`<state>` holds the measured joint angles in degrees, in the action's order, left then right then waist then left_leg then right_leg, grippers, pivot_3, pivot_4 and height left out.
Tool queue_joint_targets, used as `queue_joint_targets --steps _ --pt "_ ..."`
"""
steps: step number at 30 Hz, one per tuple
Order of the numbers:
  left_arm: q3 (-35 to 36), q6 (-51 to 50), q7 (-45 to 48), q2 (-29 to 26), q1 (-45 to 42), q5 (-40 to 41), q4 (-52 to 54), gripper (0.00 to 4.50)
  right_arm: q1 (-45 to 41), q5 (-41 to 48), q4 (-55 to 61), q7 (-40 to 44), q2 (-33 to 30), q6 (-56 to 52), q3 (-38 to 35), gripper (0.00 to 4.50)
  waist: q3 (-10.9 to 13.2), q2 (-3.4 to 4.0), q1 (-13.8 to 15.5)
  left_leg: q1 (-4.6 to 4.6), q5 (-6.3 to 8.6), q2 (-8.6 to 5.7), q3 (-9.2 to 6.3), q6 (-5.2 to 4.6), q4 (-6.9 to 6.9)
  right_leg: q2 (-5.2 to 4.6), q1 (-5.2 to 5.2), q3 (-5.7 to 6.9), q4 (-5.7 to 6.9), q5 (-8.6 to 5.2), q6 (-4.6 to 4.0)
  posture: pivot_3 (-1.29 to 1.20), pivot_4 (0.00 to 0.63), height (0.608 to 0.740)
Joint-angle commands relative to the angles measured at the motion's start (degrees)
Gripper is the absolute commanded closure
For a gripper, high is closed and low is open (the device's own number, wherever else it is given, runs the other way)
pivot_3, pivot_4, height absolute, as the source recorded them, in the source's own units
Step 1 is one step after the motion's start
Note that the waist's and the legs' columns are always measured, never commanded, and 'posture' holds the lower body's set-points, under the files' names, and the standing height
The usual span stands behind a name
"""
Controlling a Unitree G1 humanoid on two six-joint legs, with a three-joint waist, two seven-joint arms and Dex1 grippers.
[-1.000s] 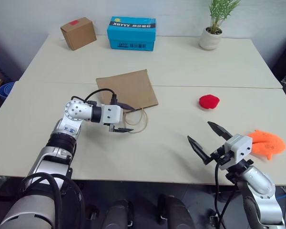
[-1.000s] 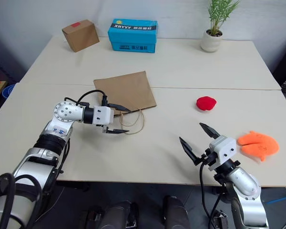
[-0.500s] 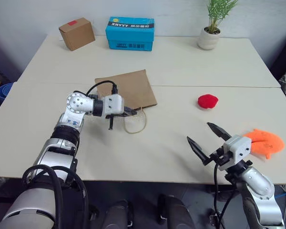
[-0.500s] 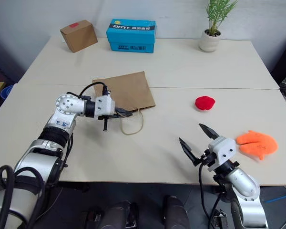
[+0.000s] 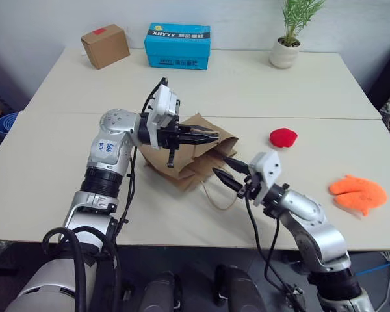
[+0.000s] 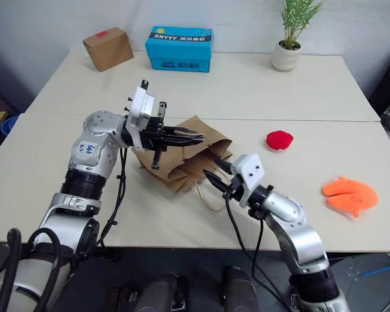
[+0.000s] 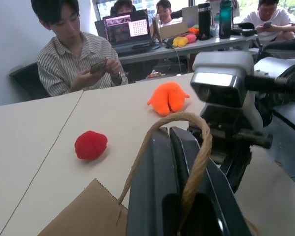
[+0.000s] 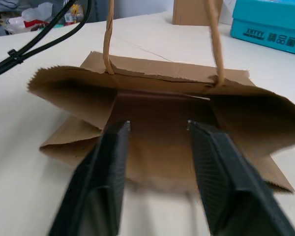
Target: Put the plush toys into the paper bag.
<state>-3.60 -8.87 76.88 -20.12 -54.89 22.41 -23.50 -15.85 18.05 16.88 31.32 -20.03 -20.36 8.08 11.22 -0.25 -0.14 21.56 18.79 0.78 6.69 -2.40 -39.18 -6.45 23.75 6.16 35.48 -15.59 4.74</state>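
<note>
Jaws of the left gripper (image 5: 205,135) pinch a handle of the paper bag (image 5: 182,162), the right gripper (image 5: 229,173) parted at its mouth, while red toy (image 5: 284,138) and orange toy (image 5: 358,194) lie unbagged near the bench's right edge.

Paper bag (image 5: 194,156) back panel partly hidden behind left gripper (image 5: 211,136) and its wrist. Bag interior (image 8: 162,113) dark in right wrist view, depth unreadable. Right gripper (image 8: 157,162) fingers cut off by frame bottom there. Lower cord handle (image 5: 218,195) partly covered by right gripper fingers. Blue box (image 5: 177,44) lettering large enough to read. Plant (image 5: 298,16) top cropped by frame edge.
</note>
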Motion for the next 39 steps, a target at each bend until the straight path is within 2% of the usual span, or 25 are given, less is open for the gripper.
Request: queue_joint_targets --steps 1,2,3,8,13,22,30,33,35,39 --pt "0.8 -2.8 -1.5 1.2 0.9 2.8 5.7 4.5 -4.0 -3.8 -4.8 -3.0 2.6 -1.6 2.4 3.99 0.0 0.0 0.0 0.0 0.0 0.0 0.0 0.0 0.0 0.0 0.0 0.0 0.01 0.0 0.0 0.0 0.15 0.74" --pt "0.9 -3.8 -1.8 1.5 1.1 3.3 6.6 4.5 -5.4 -4.9 -7.0 -3.6 3.3 -1.6 2.9 4.33 0.0 0.0 -0.1 0.0 0.0 0.0 0.0 0.0 0.0 0.0 0.0 0.0 0.0 0.0 0.0 0.0 0.15 0.74" --pt "1.1 -5.0 -2.0 1.6 1.2 4.0 7.5 4.5 -6.7 -6.0 -9.2 -4.3 4.1 -0.9 3.1 4.46 0.0 0.0 -0.1 0.01 0.0 -0.01 0.01 0.0 0.0 -0.01 0.01 -0.01 0.0 0.0 0.0 0.0 0.15 0.74" --pt "1.9 -9.2 -2.6 1.8 1.5 7.0 10.7 4.5 -11.7 -9.4 -18.2 -5.1 7.7 0.9 4.1 4.46 0.0 0.0 -0.1 0.03 0.0 -0.01 0.0 0.01 0.0 -0.01 0.01 -0.05 0.0 0.0 0.0 0.0 0.15 0.74" --pt "4.1 -9.7 -5.2 2.4 0.6 8.1 10.7 4.5 -11.8 -10.9 -21.7 -2.5 7.9 1.7 5.6 4.46 0.0 0.0 -0.1 0.03 0.0 0.0 0.0 0.03 0.01 0.0 0.01 -0.05 0.0 0.0 -0.01 0.0 0.15 0.74" --pt "12.4 -12.9 -9.5 2.3 -5.4 14.7 7.1 4.5 -7.5 -12.8 -20.9 -0.3 5.1 1.2 5.8 4.46 0.0 -0.01 -0.1 0.0 0.0 0.0 -0.02 0.04 0.01 -0.02 -0.02 -0.05 -0.01 0.0 0.0 0.0 0.15 0.74" --pt "12.8 -19.8 -8.3 2.3 -6.7 20.3 11.5 4.5 -6.5 -15.4 -17.5 -2.6 3.9 -7.2 6.6 4.46 0.0 -0.02 0.0 -0.01 0.01 0.0 -0.03 0.06 0.01 -0.02 -0.03 -0.07 -0.02 0.0 0.0 0.0 0.15 0.74" --pt "10.4 -17.5 -8.7 2.7 -3.8 17.5 14.0 4.5 -6.7 -18.3 -15.0 -1.6 1.0 -7.8 8.8 4.46 0.0 -0.03 0.0 -0.01 0.01 -0.01 -0.03 0.07 0.01 -0.03 -0.03 -0.07 -0.02 0.0 0.0 0.0 0.15 0.74" --pt "8.9 -15.3 -9.9 3.9 -1.0 15.6 15.2 4.5 -6.5 -17.3 -13.2 -1.6 1.2 -7.4 7.9 4.46 0.0 -0.04 0.0 -0.03 0.02 -0.02 -0.03 0.08 0.01 -0.03 -0.05 -0.08 -0.02 0.0 0.0 0.0 0.15 0.74" --pt "7.4 -12.0 -12.2 5.6 2.9 13.3 16.0 4.5 -4.0 -9.1 -7.9 -1.3 5.1 -5.9 1.4 4.46 0.0 -0.05 0.0 -0.06 0.03 0.0 -0.01 0.11 0.02 0.0 -0.08 -0.11 -0.04 0.0 0.0 0.0 0.15 0.74"
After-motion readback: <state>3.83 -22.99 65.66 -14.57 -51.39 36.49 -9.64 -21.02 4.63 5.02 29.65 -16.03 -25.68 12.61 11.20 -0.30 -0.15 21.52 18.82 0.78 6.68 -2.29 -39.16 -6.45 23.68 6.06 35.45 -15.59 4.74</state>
